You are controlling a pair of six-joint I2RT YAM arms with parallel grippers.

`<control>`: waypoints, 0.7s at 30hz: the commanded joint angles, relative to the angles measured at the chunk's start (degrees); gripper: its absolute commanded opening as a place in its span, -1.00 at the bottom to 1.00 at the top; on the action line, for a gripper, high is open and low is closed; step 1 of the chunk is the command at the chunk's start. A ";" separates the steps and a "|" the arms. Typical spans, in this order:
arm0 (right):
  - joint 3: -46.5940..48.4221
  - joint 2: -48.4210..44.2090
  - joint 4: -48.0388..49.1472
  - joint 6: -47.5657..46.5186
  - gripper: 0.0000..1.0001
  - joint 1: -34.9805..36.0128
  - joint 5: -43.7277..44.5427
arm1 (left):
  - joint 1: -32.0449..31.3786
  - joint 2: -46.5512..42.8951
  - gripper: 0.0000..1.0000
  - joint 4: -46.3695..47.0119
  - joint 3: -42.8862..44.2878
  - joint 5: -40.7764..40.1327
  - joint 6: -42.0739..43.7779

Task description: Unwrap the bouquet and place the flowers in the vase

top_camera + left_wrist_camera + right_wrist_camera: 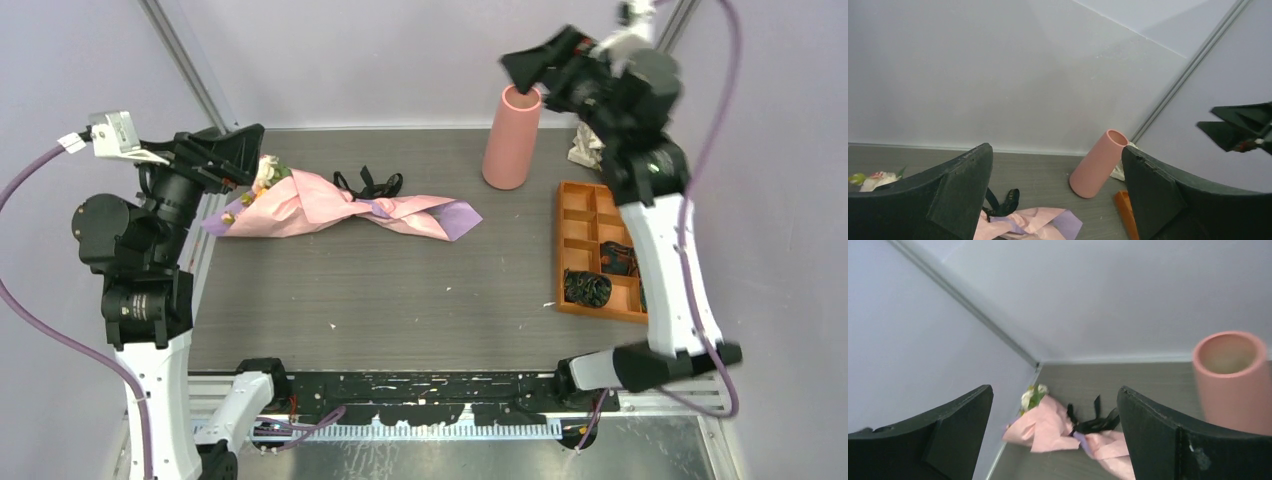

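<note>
A: Biggest first?
B: Grey table (400, 300). The wrapped bouquet (320, 205) lies flat at far left-centre, with flowers (265, 172) at its left end and a black ribbon (370, 185) at its middle.
A: Vase?
B: The pink vase (511, 140) stands upright, far right of centre, apart from the bouquet. An orange tray (575, 195) sits right of it.
A: Grippers?
B: The left gripper (240, 155) and right gripper (530, 65) are both spread wide, holding nothing, raised.
</note>
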 commanded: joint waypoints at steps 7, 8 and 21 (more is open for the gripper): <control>23.11 27.50 -26.23 -12.42 0.99 29.03 16.81 | -0.09 16.63 0.95 -14.04 7.73 -9.60 -3.58; 22.37 28.94 -26.30 -12.69 0.99 30.23 17.91 | -0.04 17.87 0.97 -15.57 7.34 -11.71 -3.13; 30.67 58.24 -30.83 -20.50 0.99 33.11 25.90 | -0.11 24.00 0.89 -26.77 7.02 -25.05 -2.89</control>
